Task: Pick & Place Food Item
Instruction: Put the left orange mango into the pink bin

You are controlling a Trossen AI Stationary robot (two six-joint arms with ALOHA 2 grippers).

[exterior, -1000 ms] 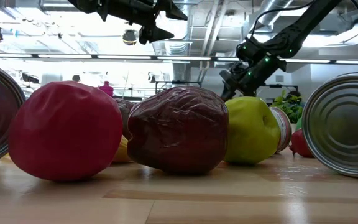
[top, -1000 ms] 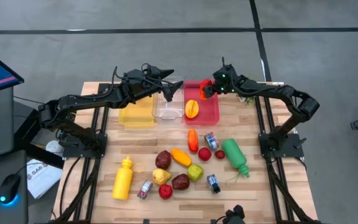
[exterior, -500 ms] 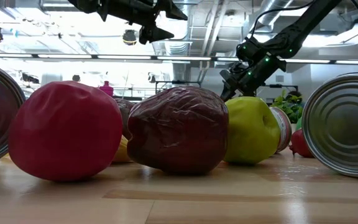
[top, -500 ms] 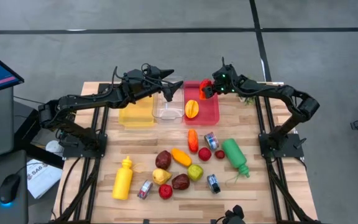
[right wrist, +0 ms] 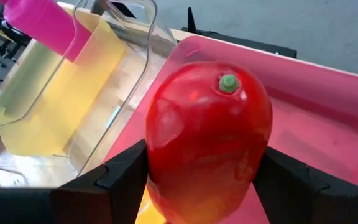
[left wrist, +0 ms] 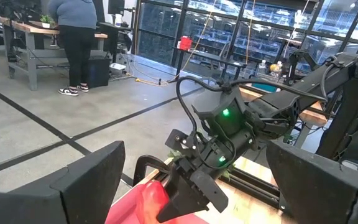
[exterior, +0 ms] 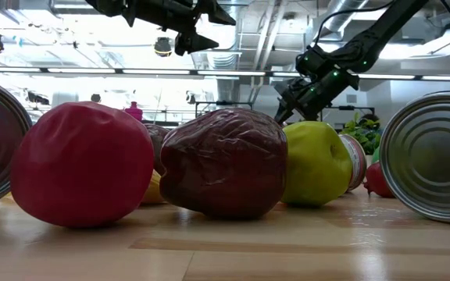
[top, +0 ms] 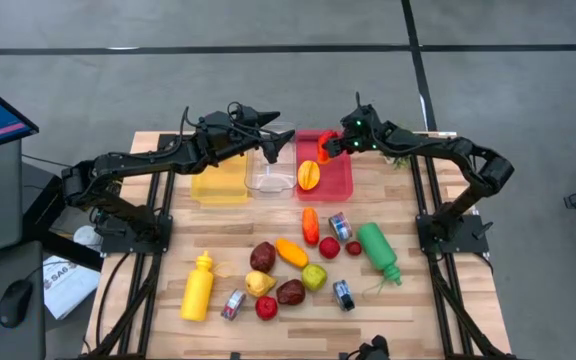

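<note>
Wooden table carries 3 bins, 3 cans, 3 bottles.

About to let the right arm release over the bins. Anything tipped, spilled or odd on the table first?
Nothing stands out. The right claw grips a red fruit above the pink bin, which already holds an orange-yellow fruit. The left claw hangs open over the clear bin. The green bottle and yellow bottle lie flat.
</note>
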